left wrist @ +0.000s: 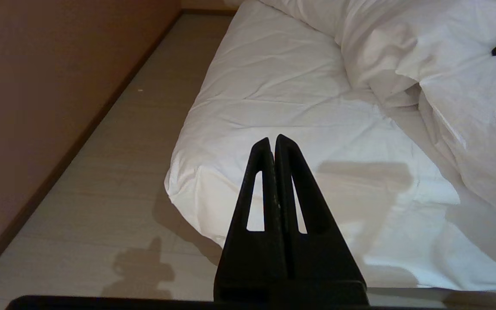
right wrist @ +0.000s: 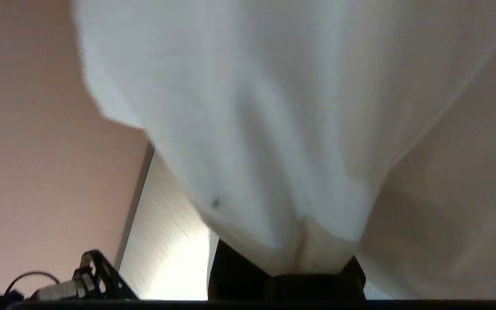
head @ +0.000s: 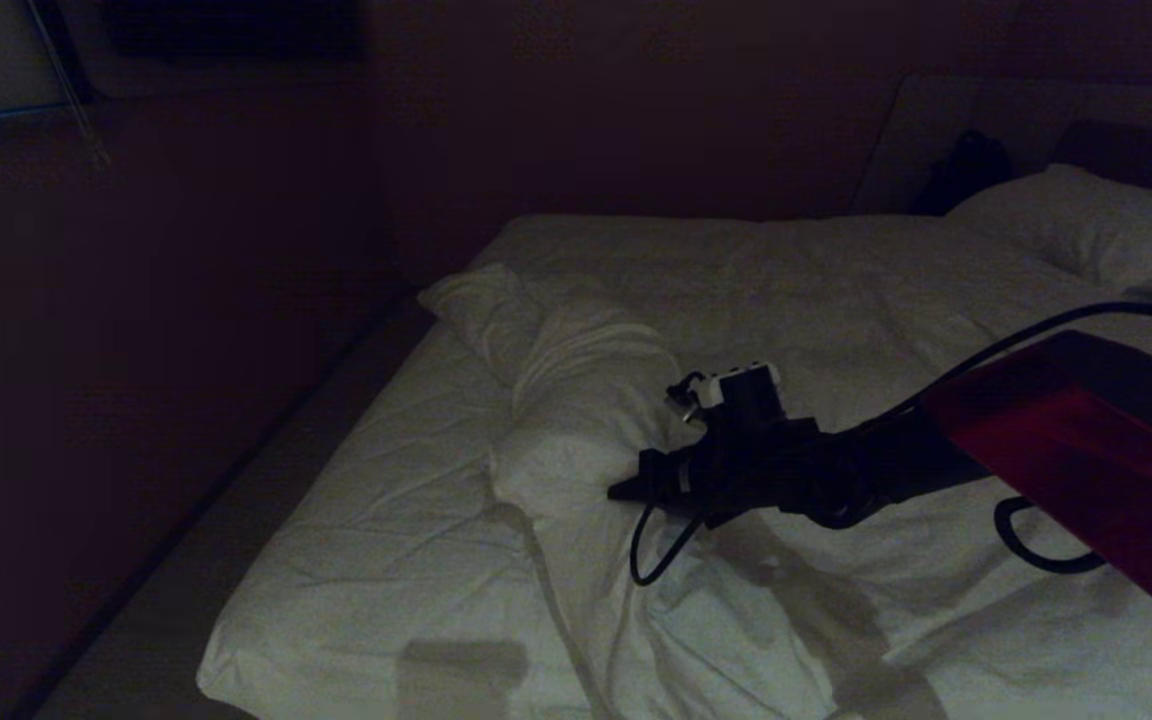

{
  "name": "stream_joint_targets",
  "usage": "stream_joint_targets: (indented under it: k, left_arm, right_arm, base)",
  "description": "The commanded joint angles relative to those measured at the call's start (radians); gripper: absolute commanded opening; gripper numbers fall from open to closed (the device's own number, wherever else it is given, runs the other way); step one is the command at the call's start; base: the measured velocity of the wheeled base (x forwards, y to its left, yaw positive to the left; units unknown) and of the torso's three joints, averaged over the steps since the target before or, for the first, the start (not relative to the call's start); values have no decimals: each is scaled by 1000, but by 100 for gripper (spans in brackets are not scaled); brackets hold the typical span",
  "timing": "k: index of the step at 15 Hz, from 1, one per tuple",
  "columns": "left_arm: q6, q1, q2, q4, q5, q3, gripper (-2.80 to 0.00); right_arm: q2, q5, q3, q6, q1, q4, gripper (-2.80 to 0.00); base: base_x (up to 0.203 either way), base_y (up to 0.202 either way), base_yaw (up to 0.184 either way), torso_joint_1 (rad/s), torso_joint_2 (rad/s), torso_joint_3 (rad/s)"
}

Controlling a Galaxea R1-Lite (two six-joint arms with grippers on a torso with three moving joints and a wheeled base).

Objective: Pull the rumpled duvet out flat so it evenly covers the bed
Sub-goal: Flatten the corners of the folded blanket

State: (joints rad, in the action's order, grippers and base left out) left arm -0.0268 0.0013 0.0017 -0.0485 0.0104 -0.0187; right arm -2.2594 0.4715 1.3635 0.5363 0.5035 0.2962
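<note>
Across the bed (head: 366,520) lies the duvet (head: 836,300), spread over the half toward the headboard corner but rumpled along its free edge. That edge is bunched into a thick roll (head: 576,400) whose long axis runs from the far edge of the mattress toward the near edge, roughly parallel to the bed's left side. One folded corner of the duvet (head: 481,300) points toward the far left corner of the bed. Left of the roll the creased fitted sheet (head: 406,480) is bare all the way to the left edge and the near left corner.

The right gripper (head: 626,490) reaches in from the right, tilted downward, its tip pointing at the roll's near end. Its fingers are clenched on a fold of the duvet: the right wrist view shows white cloth (right wrist: 274,150) drawn up and pinched into the jaws, filling most of that picture.

The left gripper (left wrist: 272,142) hangs off the near left corner of the bed, above the floor (left wrist: 101,193), fingers pressed together with nothing between them, well apart from the duvet.

A pillow (head: 1086,225) rests at the far right corner by the headboard, its long axis along the head edge.
</note>
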Motion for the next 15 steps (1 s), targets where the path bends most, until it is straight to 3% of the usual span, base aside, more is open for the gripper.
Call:
stream_joint_targets:
  k: [1,15]
  left_arm:
    - [-1,0,0,-1,0,-1,-280]
    - [-1,0,0,-1,0,0,-280]
  right_arm:
    - [40,4,-13,-2,14,1,-280]
    - [179,2,-132,-20,196,2,-280]
  base:
    - [0,0,0,0,0,0]
    - [0,0,0,0,0,0]
